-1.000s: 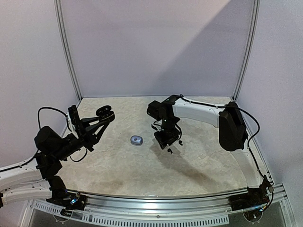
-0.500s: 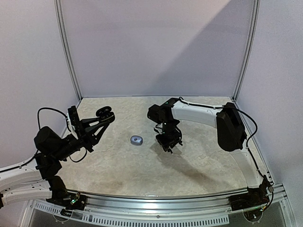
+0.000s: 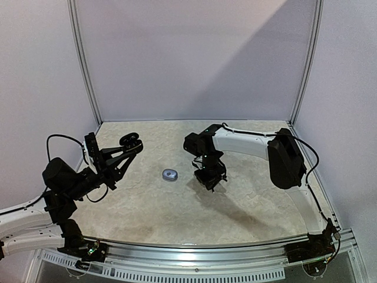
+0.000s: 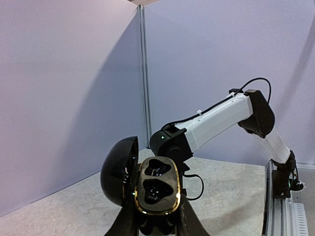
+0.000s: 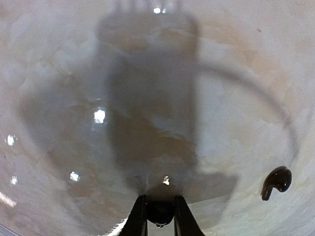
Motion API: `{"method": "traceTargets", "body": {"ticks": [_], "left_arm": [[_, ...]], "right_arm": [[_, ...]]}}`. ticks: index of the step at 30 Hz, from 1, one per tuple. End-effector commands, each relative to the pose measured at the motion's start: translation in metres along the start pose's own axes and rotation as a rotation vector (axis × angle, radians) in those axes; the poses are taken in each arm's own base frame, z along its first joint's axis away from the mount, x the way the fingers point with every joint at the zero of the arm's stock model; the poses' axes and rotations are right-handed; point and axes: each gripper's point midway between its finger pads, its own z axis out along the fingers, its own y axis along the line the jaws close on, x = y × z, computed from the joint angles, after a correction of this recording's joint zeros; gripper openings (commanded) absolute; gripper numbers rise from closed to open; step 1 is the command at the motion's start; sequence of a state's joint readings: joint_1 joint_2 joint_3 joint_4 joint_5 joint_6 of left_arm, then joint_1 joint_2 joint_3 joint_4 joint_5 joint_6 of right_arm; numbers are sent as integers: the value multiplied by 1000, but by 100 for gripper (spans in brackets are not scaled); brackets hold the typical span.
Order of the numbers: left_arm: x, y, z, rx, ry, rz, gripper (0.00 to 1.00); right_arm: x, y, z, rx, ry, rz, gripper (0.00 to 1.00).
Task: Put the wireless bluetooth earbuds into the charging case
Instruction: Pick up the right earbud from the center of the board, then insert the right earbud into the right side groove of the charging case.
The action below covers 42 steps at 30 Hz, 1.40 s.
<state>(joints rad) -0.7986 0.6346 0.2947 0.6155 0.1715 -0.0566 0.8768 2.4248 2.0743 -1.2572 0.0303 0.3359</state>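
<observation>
Left side: the left arm (image 3: 59, 177) is raised over the left part of the table (image 3: 153, 206). The left fingers (image 4: 129, 223) are clamped on the charging case (image 4: 157, 187), a black shell with a gold rim. It is held off the table. Its lid (image 4: 118, 169) is swung open to the left, and the two moulded pockets face the wrist camera. Whether anything sits in the pockets I cannot tell; both look dark.

Centre: a small pale bluish oval piece (image 3: 170, 174) lies flat on the table, apart from both arms.

Right of centre: the right arm (image 3: 247, 140) reaches in from the right and is bent down to the surface. The right fingers (image 5: 139, 219) are nearly together, pressed on either side of a black earbud (image 5: 160, 212) at table level. A second black earbud (image 5: 276, 181) lies loose on the table, to the right of those fingers in the wrist view, not touching them.
</observation>
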Motion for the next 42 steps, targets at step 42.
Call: {"method": "traceTargets", "body": {"ticks": [42], "left_arm": [[-2, -18, 3, 84, -23, 110, 0]], "right_arm": [[34, 207, -367, -603, -1712, -1128, 0]]}}
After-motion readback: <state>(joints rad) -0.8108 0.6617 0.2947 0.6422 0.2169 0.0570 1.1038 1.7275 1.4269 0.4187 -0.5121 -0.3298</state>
